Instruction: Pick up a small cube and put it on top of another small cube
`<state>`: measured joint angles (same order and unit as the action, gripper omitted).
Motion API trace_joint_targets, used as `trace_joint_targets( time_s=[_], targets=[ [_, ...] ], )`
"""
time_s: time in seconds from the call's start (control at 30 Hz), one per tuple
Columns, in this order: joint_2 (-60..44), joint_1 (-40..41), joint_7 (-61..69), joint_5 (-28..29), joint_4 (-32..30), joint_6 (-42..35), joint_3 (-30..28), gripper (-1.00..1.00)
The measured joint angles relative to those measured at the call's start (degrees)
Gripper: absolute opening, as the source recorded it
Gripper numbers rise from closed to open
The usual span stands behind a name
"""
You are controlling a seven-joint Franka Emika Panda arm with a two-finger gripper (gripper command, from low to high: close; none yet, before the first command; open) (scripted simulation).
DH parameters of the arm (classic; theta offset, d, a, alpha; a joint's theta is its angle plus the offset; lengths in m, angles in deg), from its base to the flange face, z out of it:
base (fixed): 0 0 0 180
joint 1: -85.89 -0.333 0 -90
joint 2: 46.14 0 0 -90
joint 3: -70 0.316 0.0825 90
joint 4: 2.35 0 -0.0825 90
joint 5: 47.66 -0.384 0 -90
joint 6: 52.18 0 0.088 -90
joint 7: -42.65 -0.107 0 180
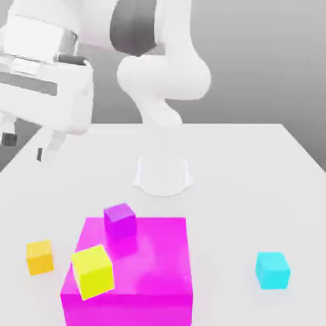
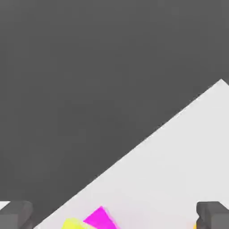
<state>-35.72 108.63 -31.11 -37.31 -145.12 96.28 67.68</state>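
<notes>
White table under a grey wall, small orange cube at nine o'clock of the big pink block, small blue cube at three o'clock, claw high up, fingers wide apart, holding nothing.

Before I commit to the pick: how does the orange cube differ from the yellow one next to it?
The orange cube is smaller than the yellow cube. The orange cube sits flat on the white table, clear of the others; the yellow cube rests on top of the big magenta block. Both are plain, single-coloured cubes on the exterior view's left.
</notes>
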Motion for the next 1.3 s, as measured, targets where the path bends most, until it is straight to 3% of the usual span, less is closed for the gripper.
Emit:
trace_joint_targets(
  time_s=[0.23,0.37,0.5,0.53,0.77,0.93,1.0,1.17,1.3],
  targets=[
    [-13.5,7.1,-4.3,-5.4,-4.6,7.2,-3.3,0.0],
    [-21.2,10.0,-2.9,-12.4,-6.2,11.8,-2.2,0.0],
    [-29.5,11.5,-1.5,-14.8,-5.0,18.3,-0.6,0.0],
    [-31.1,11.7,-1.3,-15.0,-4.7,19.7,-0.3,-1.0],
    [-31.3,11.9,-1.4,-14.9,-4.6,19.9,-0.2,-1.0],
    [-22.3,11.0,-2.9,-13.0,-6.4,12.6,-1.5,-1.0],
    [-19.9,10.6,-3.7,-10.1,-4.4,11.1,-2.4,-1.0],
    [-16.9,2.0,-11.7,-3.3,4.3,8.6,1.5,-1.0],
    [-16.9,-6.1,-18.1,-5.1,4.1,7.2,7.3,-1.0]
  ],
)
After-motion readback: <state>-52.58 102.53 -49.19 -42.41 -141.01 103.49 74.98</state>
